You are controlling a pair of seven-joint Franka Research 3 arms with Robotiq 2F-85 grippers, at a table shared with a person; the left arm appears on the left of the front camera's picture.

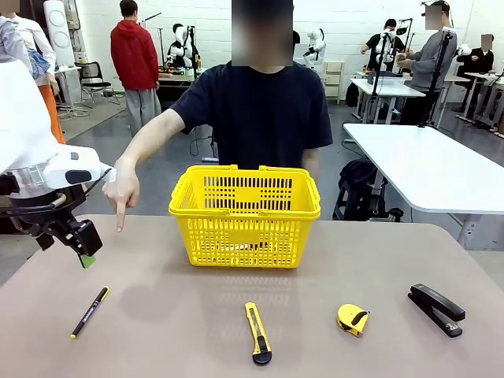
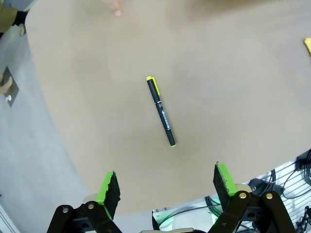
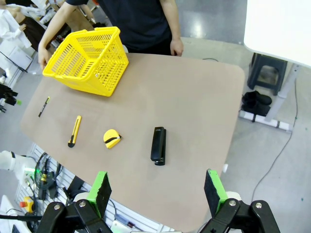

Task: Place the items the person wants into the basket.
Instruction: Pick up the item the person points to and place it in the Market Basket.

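The basket (image 1: 244, 216) is bright yellow plastic, boxy, with perforated grid walls and a thick rim; it stands on the matte tan worktop (image 1: 331, 268), whose corners are rounded, just in front of the person (image 1: 260, 110); left of the basket, nearer the robot, lies the slim black pen (image 1: 90, 312) with yellow ends; nearer than the basket, a long yellow utility knife (image 1: 257, 333); right of that, the round yellow-and-black tape measure (image 1: 352, 319); farthest right of the basket, a black stapler (image 1: 436, 309); the person's hand (image 1: 122, 191) points one finger down left of the basket; the left tool (image 1: 85, 253) hangs left of the basket, over the pen, green pads apart and empty; the right tool (image 3: 156, 182) also stands apart, empty.
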